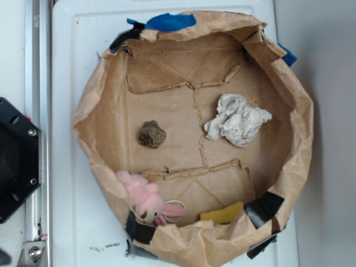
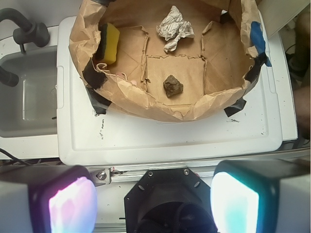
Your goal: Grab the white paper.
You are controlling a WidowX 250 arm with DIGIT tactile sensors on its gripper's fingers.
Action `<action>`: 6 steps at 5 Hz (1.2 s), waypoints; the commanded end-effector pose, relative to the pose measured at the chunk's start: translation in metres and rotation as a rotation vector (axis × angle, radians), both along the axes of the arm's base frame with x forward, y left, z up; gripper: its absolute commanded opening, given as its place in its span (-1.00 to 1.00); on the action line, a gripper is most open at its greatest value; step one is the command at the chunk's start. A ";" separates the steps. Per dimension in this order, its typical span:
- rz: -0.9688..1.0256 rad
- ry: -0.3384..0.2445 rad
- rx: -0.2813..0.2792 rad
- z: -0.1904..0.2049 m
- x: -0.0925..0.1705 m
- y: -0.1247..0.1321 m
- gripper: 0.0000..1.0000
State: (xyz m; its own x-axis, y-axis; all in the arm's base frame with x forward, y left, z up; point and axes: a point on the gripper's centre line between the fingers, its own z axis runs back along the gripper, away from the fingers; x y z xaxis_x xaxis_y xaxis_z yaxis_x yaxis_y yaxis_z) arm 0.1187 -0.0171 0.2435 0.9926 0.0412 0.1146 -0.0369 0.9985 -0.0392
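While I am hanging back above the black base mount (image 2: pixel 167 201), my claw (image 2: pixel 153 204) is sitting released, its two pads spread wide to the left and right edges of the wrist view, glowing pink on one side (image 2: pixel 70 204) and teal on the other (image 2: pixel 235 201), with nothing between them.

Ahead of me, a shallow round basin made of crumpled brown paper (image 1: pixel 303 139) is resting on a white plastic lid (image 1: pixel 78 50). Strips of black tape (image 1: pixel 264 207) and blue tape (image 1: pixel 169 21) are holding its rim together.

Inside the basin, the white paper (image 1: pixel 238 119) is lying on the brown floor as a lumpy, creased wad, toward the right side in the overhead view and toward the far wall in my wrist view (image 2: pixel 174 28). It is lying apart from everything else and well away from my claw.

A brown rock-like lump (image 1: pixel 152 134) is sitting near the middle of the floor, to the left of the wad and clearly smaller than it. A pink plush toy (image 1: pixel 146 199) is leaning against the lower wall in the overhead view, and a yellow sponge (image 1: pixel 222 213) is lying along that same wall to its right.

Beside the lid, in my wrist view, a pale sink basin (image 2: pixel 26 102) is showing at left.
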 end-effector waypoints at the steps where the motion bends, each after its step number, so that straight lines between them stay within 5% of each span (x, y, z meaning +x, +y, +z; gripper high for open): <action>1: 0.000 0.000 0.000 0.000 0.000 0.000 1.00; 4: -0.040 -0.065 0.080 -0.014 0.090 0.019 1.00; 6: -0.065 -0.102 0.068 -0.047 0.137 0.046 1.00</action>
